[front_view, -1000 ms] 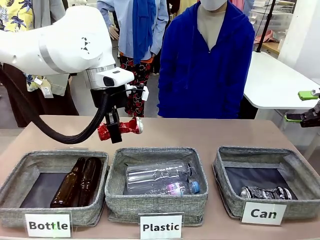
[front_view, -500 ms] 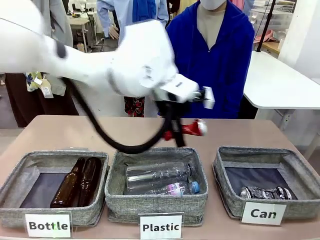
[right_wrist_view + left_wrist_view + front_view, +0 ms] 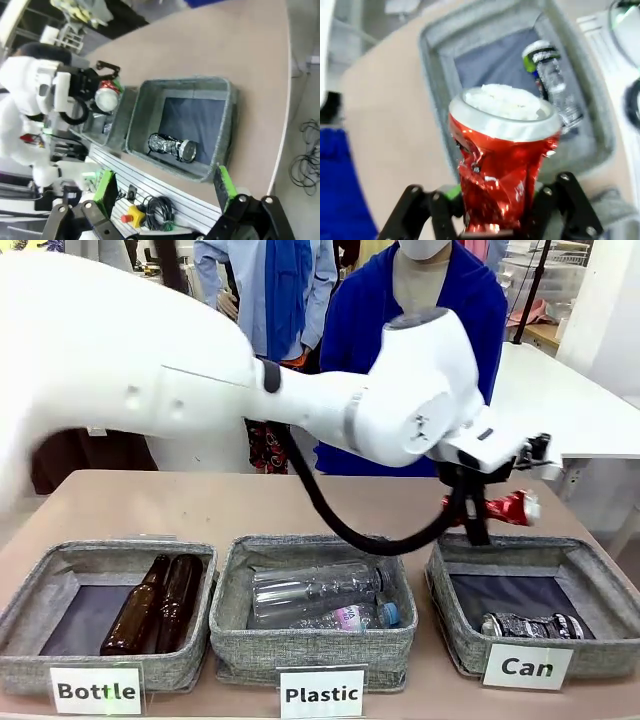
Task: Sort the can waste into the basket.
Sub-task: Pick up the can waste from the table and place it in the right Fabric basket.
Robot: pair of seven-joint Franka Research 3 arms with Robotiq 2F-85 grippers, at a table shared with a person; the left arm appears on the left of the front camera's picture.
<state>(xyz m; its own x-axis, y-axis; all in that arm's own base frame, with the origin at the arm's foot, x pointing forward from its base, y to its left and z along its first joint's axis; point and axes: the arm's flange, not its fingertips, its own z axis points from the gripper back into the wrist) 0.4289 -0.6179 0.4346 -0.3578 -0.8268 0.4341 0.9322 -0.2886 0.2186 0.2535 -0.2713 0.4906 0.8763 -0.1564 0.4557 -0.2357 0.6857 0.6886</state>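
Note:
My left gripper (image 3: pixel 470 512) is shut on a crushed red can (image 3: pixel 498 508) with silver ends. It holds the can in the air just above the back left corner of the grey basket (image 3: pixel 462 650) labelled "Can". In the left wrist view the red can (image 3: pixel 502 165) stands between my fingers over the basket (image 3: pixel 435 75). A black-and-silver can (image 3: pixel 532 625) lies on the basket's dark floor, also seen as the black-and-silver can (image 3: pixel 552 82). My right gripper (image 3: pixel 165 184) stands open and holds nothing, high off to the side of the basket (image 3: pixel 145 115).
A bin labelled "Plastic" (image 3: pixel 250 655) holds clear bottles in the middle. A bin labelled "Bottle" (image 3: pixel 170 670) holds brown glass bottles at left. A person in a blue top (image 3: pixel 420 370) stands at the far side. A white table (image 3: pixel 570 410) stands at right.
My left arm has swung from the left side across the Plastic bin to the right, carrying the red can to the Can basket. The right gripper has left the front view's right edge.

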